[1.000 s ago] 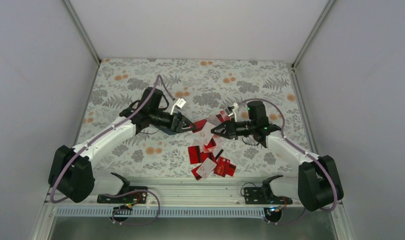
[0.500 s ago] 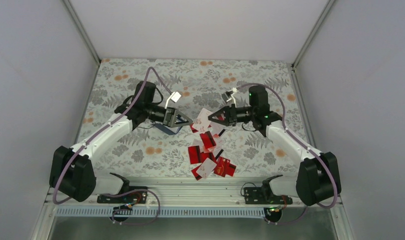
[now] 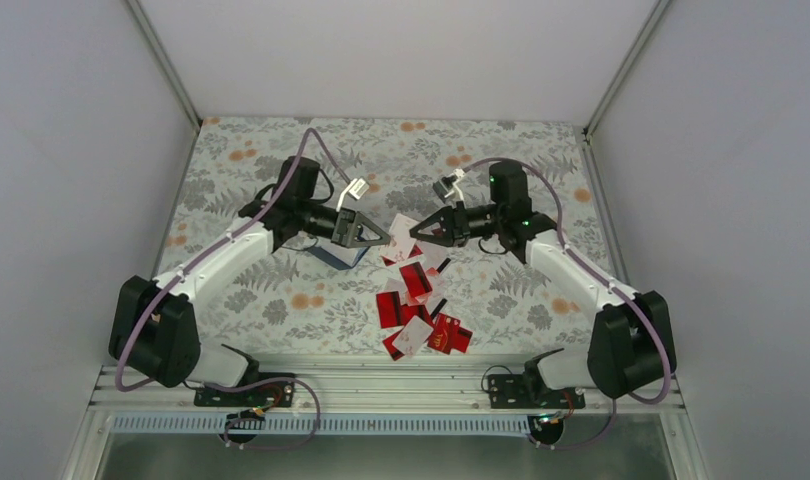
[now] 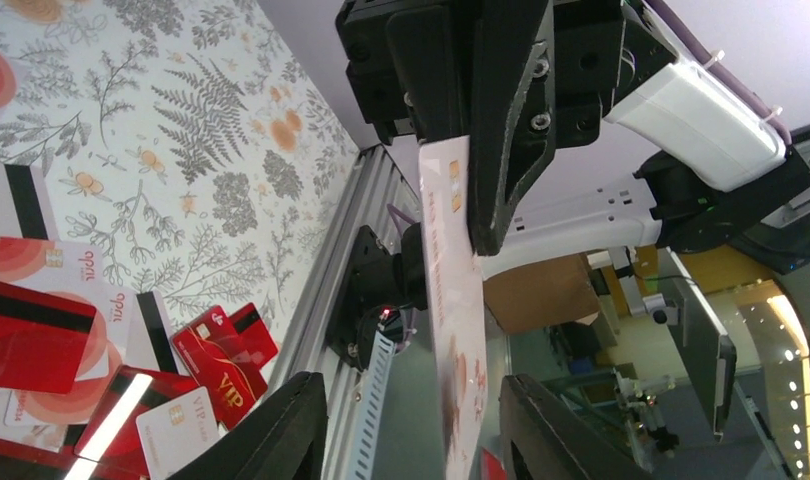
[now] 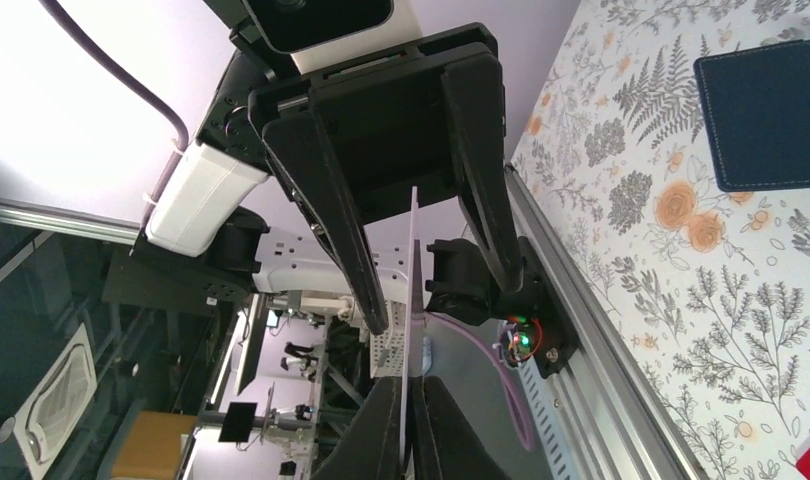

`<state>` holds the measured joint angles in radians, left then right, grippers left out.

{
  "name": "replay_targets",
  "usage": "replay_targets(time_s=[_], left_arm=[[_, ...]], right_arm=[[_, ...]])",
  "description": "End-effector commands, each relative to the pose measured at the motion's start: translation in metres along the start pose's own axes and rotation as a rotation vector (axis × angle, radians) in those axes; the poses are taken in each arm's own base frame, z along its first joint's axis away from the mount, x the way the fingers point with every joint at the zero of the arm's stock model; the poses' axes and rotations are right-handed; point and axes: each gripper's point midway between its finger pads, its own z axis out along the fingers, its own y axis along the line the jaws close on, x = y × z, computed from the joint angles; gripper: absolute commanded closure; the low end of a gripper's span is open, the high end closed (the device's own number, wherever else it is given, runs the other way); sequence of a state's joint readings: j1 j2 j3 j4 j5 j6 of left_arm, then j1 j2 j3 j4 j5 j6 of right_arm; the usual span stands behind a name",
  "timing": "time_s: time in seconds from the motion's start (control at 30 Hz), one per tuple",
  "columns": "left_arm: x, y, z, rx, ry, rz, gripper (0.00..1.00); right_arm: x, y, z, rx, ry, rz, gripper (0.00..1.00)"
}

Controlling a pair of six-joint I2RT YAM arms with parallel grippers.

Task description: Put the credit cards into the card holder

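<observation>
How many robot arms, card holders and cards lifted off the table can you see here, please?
white-and-black robot arms: 2
dark navy square folding card holder: 1
pale thin rectangular card, lifted off the table: 1
Total: 4

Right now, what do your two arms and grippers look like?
The left arm and right arm match: white shells between chunky black joints, a purple cable running along each. The left gripper and right gripper each have two black, tapered fingers.
</observation>
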<state>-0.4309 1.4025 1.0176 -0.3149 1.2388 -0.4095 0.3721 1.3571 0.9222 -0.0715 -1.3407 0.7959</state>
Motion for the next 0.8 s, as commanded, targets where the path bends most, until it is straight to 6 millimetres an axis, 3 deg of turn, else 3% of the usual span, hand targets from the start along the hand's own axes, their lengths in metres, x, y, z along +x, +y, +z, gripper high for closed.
replay_targets(time_s=[0.0,0.43,0.53,0.6,0.7,0.77], left_arm=[[-0.007,-0.012,0.003,0.033,0.004,0.033,0.59],[-0.006,-0.006,0.011,0.025,0.003,-0.013,0.97],[-0.006,-0.001,0.011,0.008,-0.003,-0.037,0.98],[-0.007,0.003,0.009,-0.024,-0.014,-0.043,0.98],[-0.011,0.015,-0.005,-0.158,-0.069,-0.056,0.98],[-0.010,0.032,-0.020,-0.289,-0.108,-0.093,0.98]], right_arm=[[0.003,0.011,0.007,-0.032,0.050,-0.021,0.96],[0.000,0.011,0.013,-0.047,0.084,-0.036,0.96],[-0.004,0.008,0.014,-0.027,0.082,-0.033,0.96],[-0.008,-0.004,0.016,0.022,0.081,-0.008,0.85],[-0.017,-0.027,0.015,0.150,0.062,-0.008,0.51],[-0.023,-0.039,0.015,0.198,0.043,-0.012,0.38]])
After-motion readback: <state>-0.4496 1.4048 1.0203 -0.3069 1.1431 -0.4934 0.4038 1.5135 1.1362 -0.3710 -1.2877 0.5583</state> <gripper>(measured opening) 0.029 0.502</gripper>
